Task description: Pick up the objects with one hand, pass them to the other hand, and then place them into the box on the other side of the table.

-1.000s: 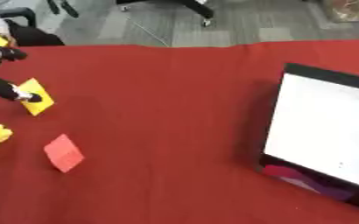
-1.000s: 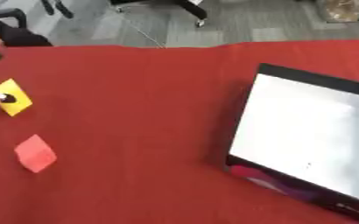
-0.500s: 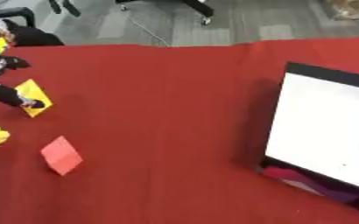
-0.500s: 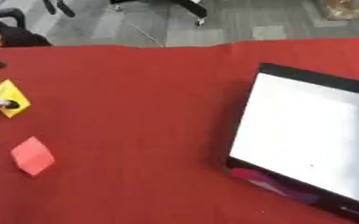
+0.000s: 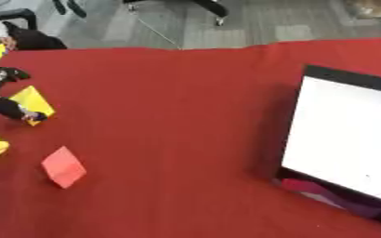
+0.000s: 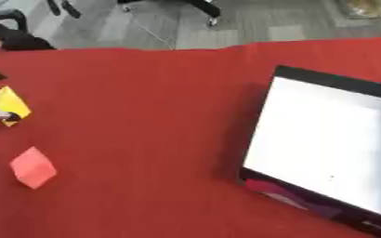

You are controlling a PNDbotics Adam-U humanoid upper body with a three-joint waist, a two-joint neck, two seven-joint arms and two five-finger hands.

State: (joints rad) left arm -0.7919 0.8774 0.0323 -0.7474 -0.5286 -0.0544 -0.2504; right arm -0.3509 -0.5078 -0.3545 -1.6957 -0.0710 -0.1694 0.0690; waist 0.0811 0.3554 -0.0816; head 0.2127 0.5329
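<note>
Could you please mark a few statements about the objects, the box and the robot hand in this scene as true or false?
1. The left robot hand is at the yellow piece near the left edge of the table. True.
2. The red block lies inside the box. False: it lies on the red tablecloth, on the left side, far from the box.
3. The box stands on the right side of the table. True.
4. The right robot hand is holding the red block. False: no right hand shows in either view, and nothing touches the block.
5. The box has a blue rim. False: its rim is black, with a white inside.
</note>
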